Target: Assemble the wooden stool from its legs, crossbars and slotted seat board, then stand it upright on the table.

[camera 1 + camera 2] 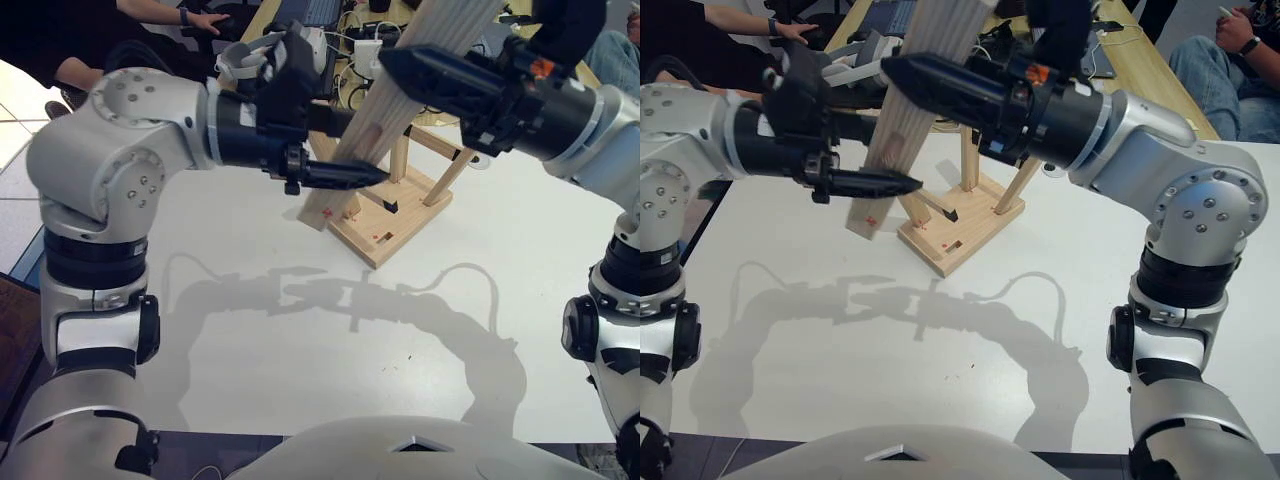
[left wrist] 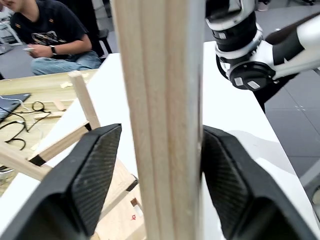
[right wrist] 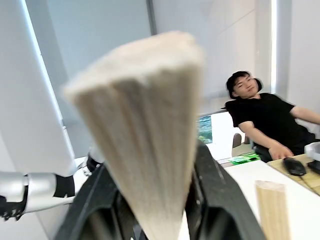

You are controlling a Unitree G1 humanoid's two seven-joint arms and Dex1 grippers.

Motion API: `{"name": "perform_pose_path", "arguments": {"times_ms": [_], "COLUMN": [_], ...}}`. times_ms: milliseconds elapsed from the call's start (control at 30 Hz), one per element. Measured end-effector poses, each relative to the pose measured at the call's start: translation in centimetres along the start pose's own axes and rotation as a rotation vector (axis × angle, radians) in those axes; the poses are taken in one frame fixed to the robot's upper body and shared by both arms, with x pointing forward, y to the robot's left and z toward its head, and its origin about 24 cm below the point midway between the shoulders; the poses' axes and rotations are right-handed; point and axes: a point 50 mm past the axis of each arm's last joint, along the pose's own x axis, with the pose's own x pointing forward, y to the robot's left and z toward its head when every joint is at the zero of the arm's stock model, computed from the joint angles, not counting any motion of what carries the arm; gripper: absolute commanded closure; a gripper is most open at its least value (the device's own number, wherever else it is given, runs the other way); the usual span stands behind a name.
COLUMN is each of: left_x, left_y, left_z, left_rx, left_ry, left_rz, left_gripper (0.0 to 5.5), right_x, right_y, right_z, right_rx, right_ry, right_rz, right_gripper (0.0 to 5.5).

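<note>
The slotted seat board point(image 1: 952, 240) lies flat on the white table point(image 1: 1060, 260). Three legs point(image 1: 969, 160) stand in it, and a dark-tipped crossbar point(image 1: 935, 207) projects over it. A long wooden leg point(image 1: 888, 150) slants above the table, lower end just beside the board. The right gripper point(image 1: 905, 72) clamps its upper part. The left gripper point(image 1: 902, 183) sits at its lower part.

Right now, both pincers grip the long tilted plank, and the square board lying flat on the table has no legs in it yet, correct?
Not quite: the square board already has three legs standing in it, as the left eye view shows. The rest is right: the left pincer and the right pincer both grip the long tilted plank, and the board lies flat.
</note>
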Motion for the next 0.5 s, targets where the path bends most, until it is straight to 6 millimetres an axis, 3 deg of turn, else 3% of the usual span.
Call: {"name": "perform_pose_path", "arguments": {"times_ms": [167, 233, 300, 400, 500], "left_x": [-5.2, -6.6, -8.0, -7.4, -4.6], "left_y": [1.3, 2.5, 5.4, 9.7, 12.1], "left_z": [-1.6, -2.6, -4.5, -6.7, -9.7], "left_rx": [-0.091, -0.134, -0.182, -0.221, -0.256], "left_ry": [-0.069, -0.098, -0.112, -0.156, -0.127], "left_rz": [0.256, 0.344, 0.564, 0.885, 1.091], "left_gripper": [1.4, 1.39, 1.39, 1.39, 1.39], "right_x": [-2.4, -3.3, -3.7, -4.0, -4.5], "right_y": [-1.3, -1.9, -2.6, -3.7, -5.0], "right_z": [1.5, 2.0, 2.2, 2.0, 1.2], "right_rx": [-0.035, -0.054, -0.066, -0.071, -0.083], "right_ry": [-0.108, -0.147, -0.184, -0.235, -0.285], "right_rz": [-0.151, -0.221, -0.286, -0.386, -0.507], "right_gripper": [4.5, 4.5, 4.5, 4.5, 4.5]}}
